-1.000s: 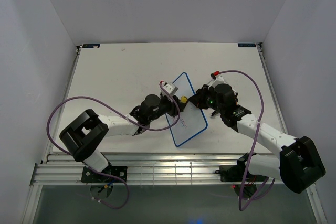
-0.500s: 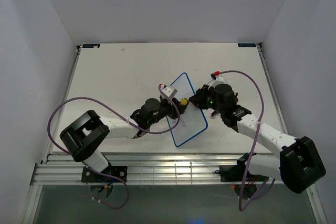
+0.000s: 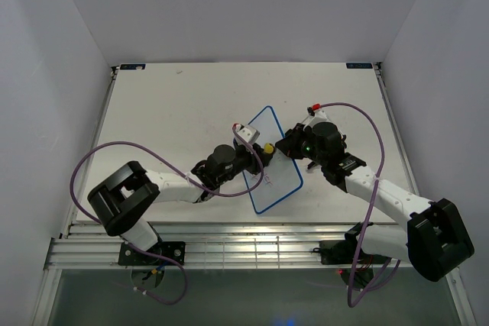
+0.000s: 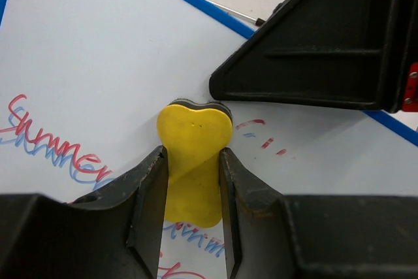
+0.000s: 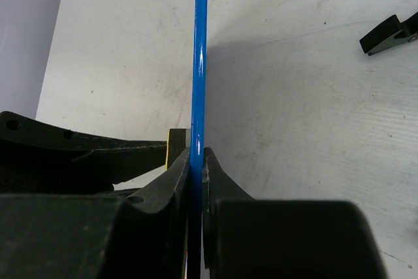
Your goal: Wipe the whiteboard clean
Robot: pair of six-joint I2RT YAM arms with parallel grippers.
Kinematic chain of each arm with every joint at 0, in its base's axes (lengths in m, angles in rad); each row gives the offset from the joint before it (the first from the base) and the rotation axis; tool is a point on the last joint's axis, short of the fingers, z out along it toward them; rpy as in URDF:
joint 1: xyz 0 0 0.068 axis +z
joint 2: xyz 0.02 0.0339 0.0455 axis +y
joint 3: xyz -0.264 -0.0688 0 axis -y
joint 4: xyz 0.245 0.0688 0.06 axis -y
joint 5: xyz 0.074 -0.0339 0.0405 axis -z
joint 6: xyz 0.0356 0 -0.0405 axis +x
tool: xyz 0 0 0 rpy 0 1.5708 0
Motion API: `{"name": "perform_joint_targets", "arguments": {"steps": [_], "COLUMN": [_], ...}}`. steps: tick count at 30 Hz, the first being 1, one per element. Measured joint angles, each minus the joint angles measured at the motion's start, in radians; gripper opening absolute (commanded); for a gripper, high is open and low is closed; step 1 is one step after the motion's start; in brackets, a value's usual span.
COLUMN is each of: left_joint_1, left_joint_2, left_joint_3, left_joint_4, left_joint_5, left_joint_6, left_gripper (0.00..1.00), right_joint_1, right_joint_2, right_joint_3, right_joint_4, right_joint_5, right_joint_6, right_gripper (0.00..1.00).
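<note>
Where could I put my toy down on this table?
Bare table stretches from the whiteboard to the back wall, and in both far corners. The middle is crowded: left arm, right arm and yellow sponge meet at the board.

White whiteboard [image 3: 279, 185] with blue rim and red-purple scrawl, yellow sponge [image 4: 194, 142], black fingers [image 4: 147, 194].

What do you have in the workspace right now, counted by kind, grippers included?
whiteboard: 1
yellow sponge: 1
grippers: 2 (left gripper shut on the yellow sponge, right gripper shut on the whiteboard's blue rim)
black clamp-like thing: 1
Total: 5
</note>
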Motion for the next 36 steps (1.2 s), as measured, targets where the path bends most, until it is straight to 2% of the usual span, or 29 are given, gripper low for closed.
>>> {"name": "perform_joint_targets", "arguments": {"steps": [25, 36], "left_joint_1": [-0.086, -0.167], "left_joint_2": [0.002, -0.019], "left_joint_3": [0.024, -0.001], "left_joint_4": [-0.009, 0.047], "left_joint_5": [-0.091, -0.053], "left_joint_6": [0.042, 0.083], "left_gripper": [0.00, 0.00], "right_joint_1": [-0.003, -0.008], "right_joint_2": [-0.001, -0.001], "right_joint_3": [0.006, 0.010], "right_joint_4": [-0.029, -0.042], "right_joint_5": [0.017, -0.011], "right_joint_6": [0.014, 0.005], "right_gripper": [0.08, 0.08]}}
